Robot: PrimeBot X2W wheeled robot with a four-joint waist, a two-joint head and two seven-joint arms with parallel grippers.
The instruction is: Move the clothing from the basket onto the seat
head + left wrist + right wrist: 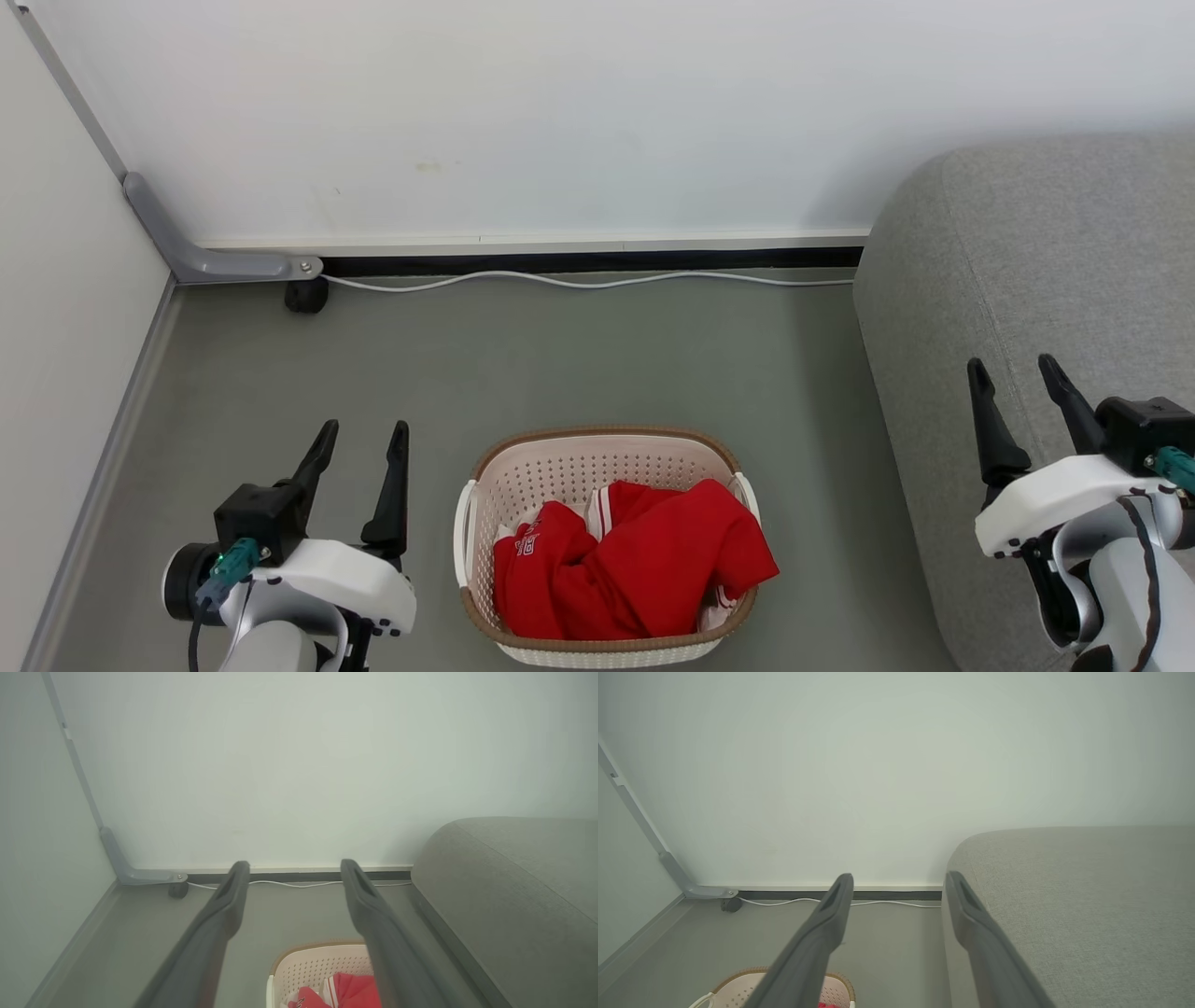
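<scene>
Bright red clothing (635,571) lies heaped in the cream basket (607,436) at the lower centre of the head view, one fold spilling over the rim at the lower right. The grey seat (1046,261) rises along the right edge, near the basket, with a strip of grey floor (560,364) between them. The left gripper (365,427), at lower left, and the right gripper (1011,364), at lower right before the seat's flank, both hover with jaws spread wide and empty, well apart from the fabric. No garment is on the seat, so the job looks to be at its very start, with the first reach into the basket as the step in hand. To do that well, an arm would likely best descend over the middle of the heap and straddle a raised fold rather than a flat stretch. It should close deep enough to gather cloth while keeping clear of the perforated wall and brown rim. A straight lift, until the trailing fabric clears the rim, should keep the light basket from dragging or tipping. The pieces lie tangled, so one pinch may bring up more than one.
</scene>
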